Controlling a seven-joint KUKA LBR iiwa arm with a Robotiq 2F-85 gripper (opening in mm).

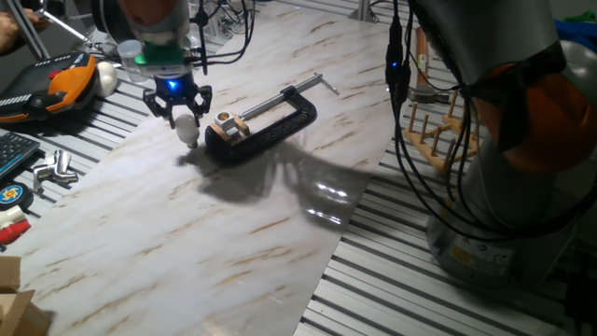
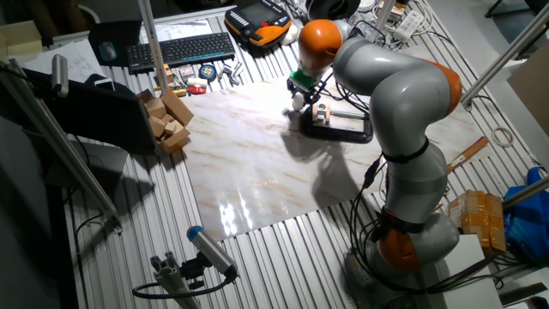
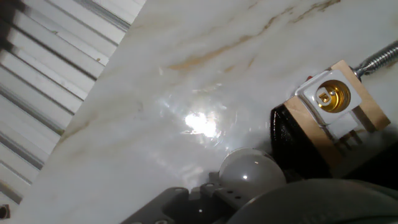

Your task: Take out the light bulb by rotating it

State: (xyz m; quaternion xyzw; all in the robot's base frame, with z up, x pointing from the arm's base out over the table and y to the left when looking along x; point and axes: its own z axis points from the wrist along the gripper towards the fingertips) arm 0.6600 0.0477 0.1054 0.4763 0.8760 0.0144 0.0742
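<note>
Beside the clamp: I see the gripper (image 1: 186, 119) just at the left end of the black clamp (image 1: 266, 122), above the marble board (image 1: 187, 233).
Bulb: the light bulb (image 1: 187, 128) is between the fingers, held low at the board, apart from the socket (image 3: 334, 99) and a little to its side.
Gripper state: the fingers are closed around the bulb; in the hand view the white globe (image 3: 252, 174) sits right at the fingers.
Socket: it is a white holder on a small wooden block (image 3: 326, 134), and the clamp presses this block. I can look into the brass hole and it is empty, no bulb in it.
Task stage: I judge the unscrewing is done, because the bulb is out and the socket is open. What remains is to let go of the bulb beside the clamp.
How to do it well: I would hold the same grip pressure, since the glass is smooth and round and can slip. I would open only when the bulb touches.
Risk: the bulb can roll on the flat board after release, so I would let it go gently and near no edge.
Other containers: I see none near the clamp.
</note>
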